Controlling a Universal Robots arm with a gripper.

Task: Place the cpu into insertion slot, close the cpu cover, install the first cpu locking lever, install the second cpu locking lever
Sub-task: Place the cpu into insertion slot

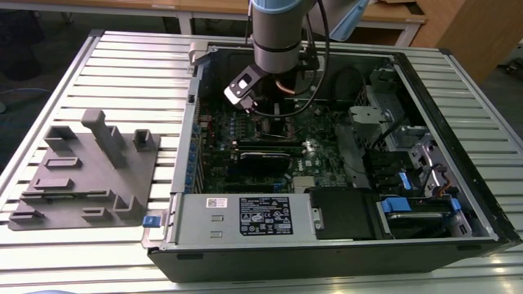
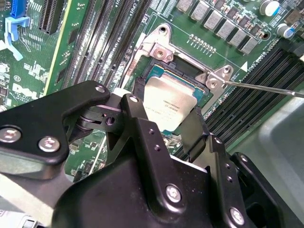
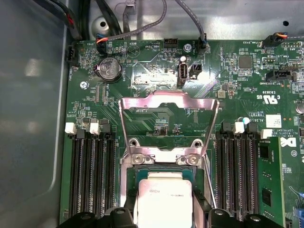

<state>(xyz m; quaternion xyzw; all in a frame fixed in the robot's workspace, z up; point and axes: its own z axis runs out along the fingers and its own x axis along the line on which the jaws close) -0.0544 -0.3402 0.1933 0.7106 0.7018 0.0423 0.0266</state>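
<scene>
- Second wrist view, nearest first: the gripper point(image 2: 166, 118) has its black fingers point(image 2: 142, 118) pinching the cpu point(image 2: 168, 97) by two opposite edges. The chip hangs over the insertion slot point(image 2: 183, 70) and looks slightly tilted rather than flat.
- Released askew, a corner could ride up on the slot's silvery rim. The chip would then sit crooked or press on the contacts.
- A dark strip of slot shows past the chip's far edge, so I judge it not fully seated.
- A thin locking lever point(image 2: 266, 88) juts out beside the socket corner, where a widening finger might snag it.
- In the first wrist view the cpu cover point(image 3: 166, 99) stands swung open beyond the slot. If knocked, it could drop onto the fingers.
- Farthest, in the exterior view, the arm point(image 1: 278, 37) reaches deep into the computer case point(image 1: 343, 260), where its walls leave little room.
</scene>
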